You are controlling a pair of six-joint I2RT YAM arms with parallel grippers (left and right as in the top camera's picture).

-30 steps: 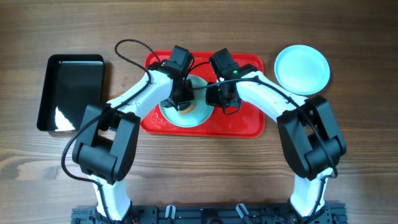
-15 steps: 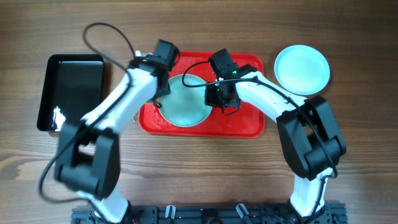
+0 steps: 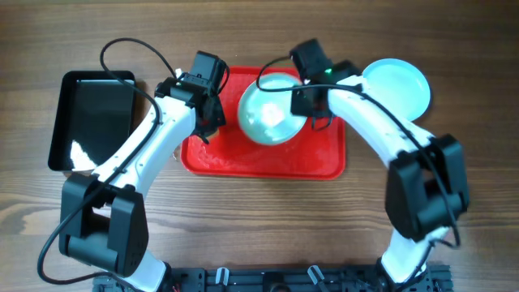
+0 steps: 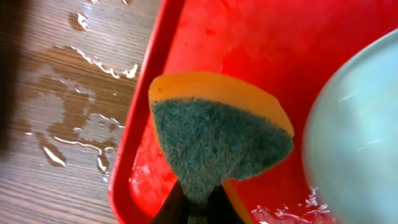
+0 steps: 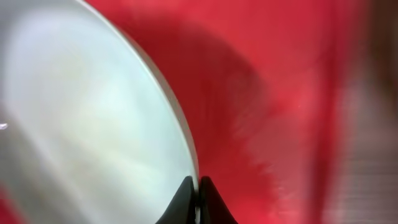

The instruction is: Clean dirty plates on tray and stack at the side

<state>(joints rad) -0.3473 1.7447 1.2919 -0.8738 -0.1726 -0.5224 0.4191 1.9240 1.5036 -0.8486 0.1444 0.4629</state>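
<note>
Pinching rim of pale-blue plate in closed right end effector above red tray, with lone plate on desk just rightward, nearer this arm; clamping sponge in closed left end effector, left of held plate.

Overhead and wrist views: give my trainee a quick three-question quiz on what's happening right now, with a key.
1. True or false: the left gripper is shut on a sponge.
2. The right gripper grips the plate by: A) its rim, B) its centre, C) nothing, it is open.
3. Fill in: the sponge hangs over the ___ tray.
Key: 1 true; 2 A; 3 red.
</note>
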